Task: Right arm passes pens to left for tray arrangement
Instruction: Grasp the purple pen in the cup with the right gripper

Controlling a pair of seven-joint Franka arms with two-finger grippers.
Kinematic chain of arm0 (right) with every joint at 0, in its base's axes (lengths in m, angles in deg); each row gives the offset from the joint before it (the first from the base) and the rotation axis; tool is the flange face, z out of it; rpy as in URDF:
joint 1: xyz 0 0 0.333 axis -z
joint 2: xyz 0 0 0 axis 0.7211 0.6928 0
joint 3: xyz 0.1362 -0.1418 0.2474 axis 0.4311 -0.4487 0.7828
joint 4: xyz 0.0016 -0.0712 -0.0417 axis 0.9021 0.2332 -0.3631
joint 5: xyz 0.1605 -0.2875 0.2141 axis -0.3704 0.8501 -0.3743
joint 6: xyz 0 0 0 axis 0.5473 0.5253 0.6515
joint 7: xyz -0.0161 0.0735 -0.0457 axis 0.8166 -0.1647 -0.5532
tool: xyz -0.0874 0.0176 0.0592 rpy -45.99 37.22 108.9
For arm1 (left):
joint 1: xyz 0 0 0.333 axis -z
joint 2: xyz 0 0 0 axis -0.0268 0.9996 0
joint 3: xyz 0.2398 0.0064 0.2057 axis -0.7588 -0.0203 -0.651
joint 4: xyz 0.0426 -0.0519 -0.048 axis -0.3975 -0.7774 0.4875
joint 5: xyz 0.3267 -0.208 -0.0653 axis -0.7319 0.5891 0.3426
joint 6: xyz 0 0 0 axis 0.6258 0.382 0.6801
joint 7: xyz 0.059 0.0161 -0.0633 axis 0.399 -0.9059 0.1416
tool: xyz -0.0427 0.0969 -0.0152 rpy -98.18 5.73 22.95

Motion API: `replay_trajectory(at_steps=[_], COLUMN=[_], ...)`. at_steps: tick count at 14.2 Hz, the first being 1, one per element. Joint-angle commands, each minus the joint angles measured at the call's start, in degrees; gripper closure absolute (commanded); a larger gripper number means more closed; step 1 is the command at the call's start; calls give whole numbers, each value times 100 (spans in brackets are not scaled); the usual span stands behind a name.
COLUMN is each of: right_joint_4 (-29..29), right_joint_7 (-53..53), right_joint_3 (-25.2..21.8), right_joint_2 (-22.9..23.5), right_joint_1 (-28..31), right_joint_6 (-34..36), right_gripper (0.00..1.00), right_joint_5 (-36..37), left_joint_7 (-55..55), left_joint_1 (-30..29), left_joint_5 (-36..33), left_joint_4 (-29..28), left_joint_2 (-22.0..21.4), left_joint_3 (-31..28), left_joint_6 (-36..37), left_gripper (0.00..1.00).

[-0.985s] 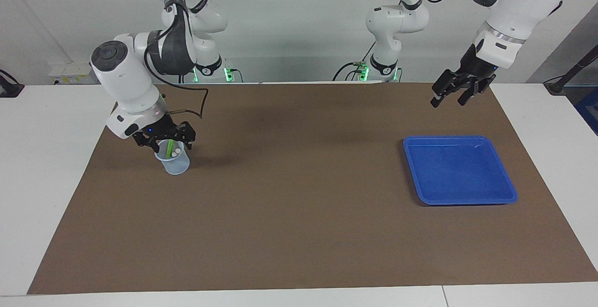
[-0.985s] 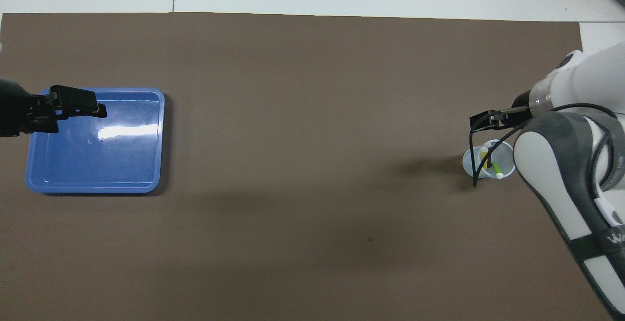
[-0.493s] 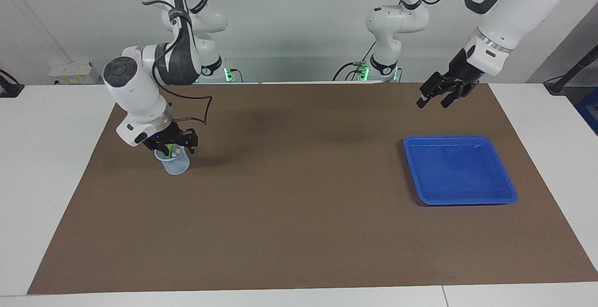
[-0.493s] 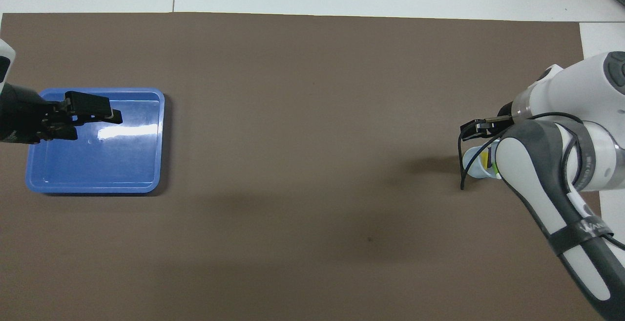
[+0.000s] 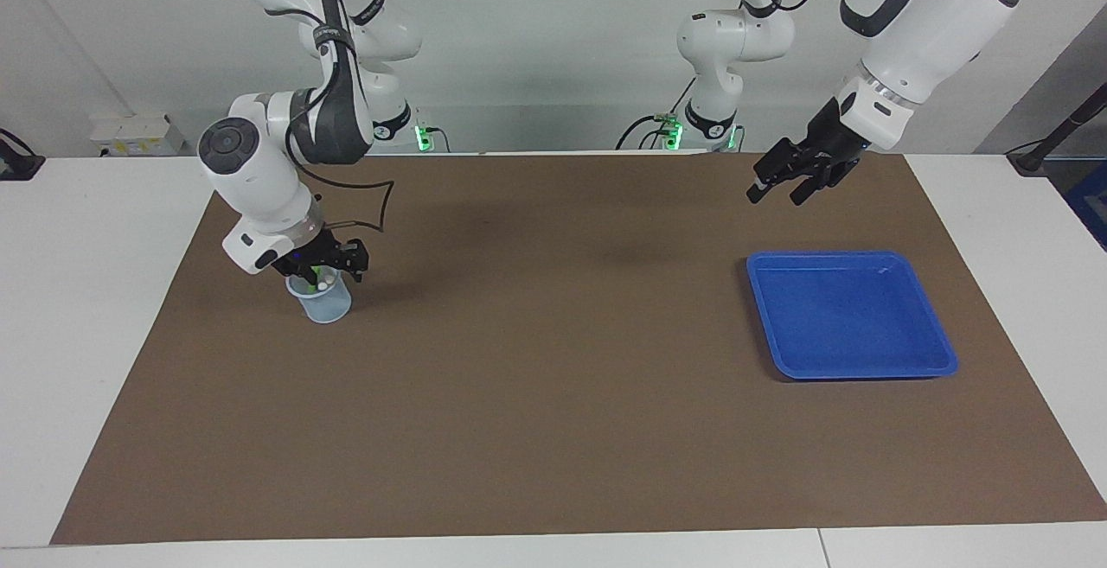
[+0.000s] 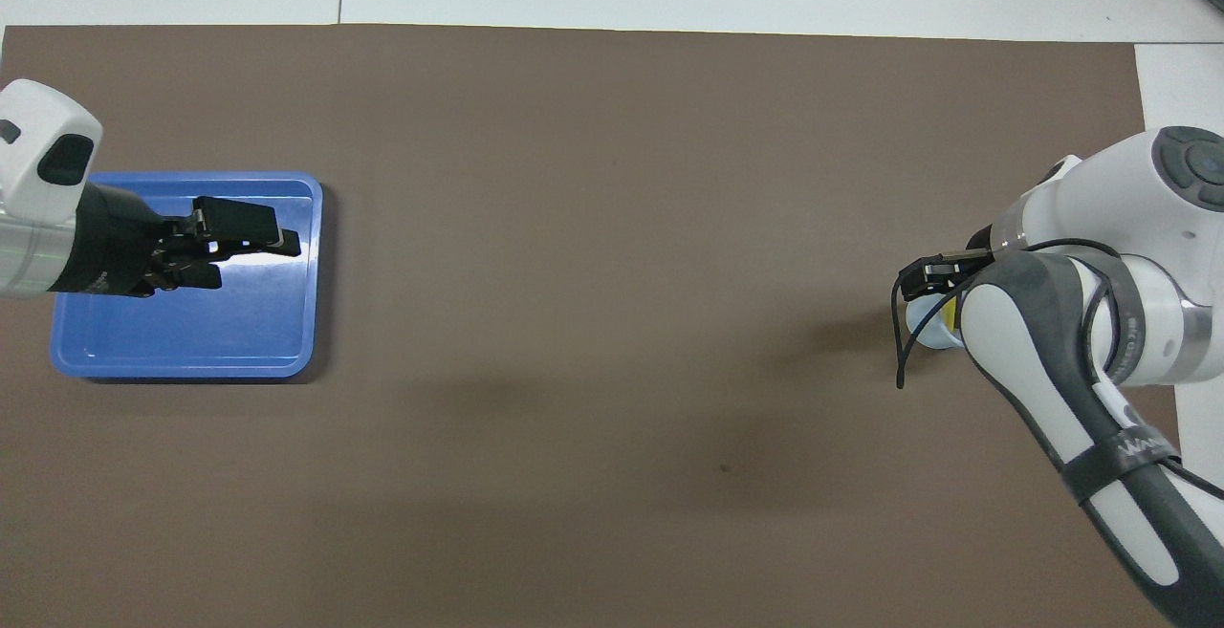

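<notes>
We judge step one: right gripper (image 5: 322, 272) just above the cup (image 5: 327, 304) at the pens' tops, grip unclear; next, lift toward the wide-open, empty left gripper (image 5: 778, 191).

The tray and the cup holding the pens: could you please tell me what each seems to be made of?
The tray looks like glossy moulded plastic: saturated blue, rounded corners, raised rim, and a bright glare streak in the overhead view. The cup appears to be thin translucent plastic, pale blue and matte; the pens show faintly through its wall. Neither can be confirmed by look alone.
</notes>
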Motion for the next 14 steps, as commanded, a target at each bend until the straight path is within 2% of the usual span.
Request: replay_trajectory(at_steps=[1,3,9,10,14], right_joint_4=[245,253,368,368,368], right_joint_7=[-99,-65,-38,-38,-38], right_joint_3=[57,57,57,57,57], right_joint_2=[-186,-177,-186,-186,-195], right_joint_1=[135,153,223,249,258], right_joint_6=[-122,-201,-246,-219,-88], right_gripper=[35,47,52,56,86], right_joint_5=[-3,-3,-3,-3,-3], left_joint_7=[145,172,524,524,524], left_joint_1=[128,267,462,471,541], left_joint_5=[345,425,434,452,610], left_joint_4=[-501,-589,-844,-862,-941], left_joint_2=[-228,-228,-237,-237,-219], left_joint_3=[-48,-39,-30,-30,-30], left_joint_6=[-431,-580,-1064,-1073,-1152], left_gripper=[0,0,0,0,0])
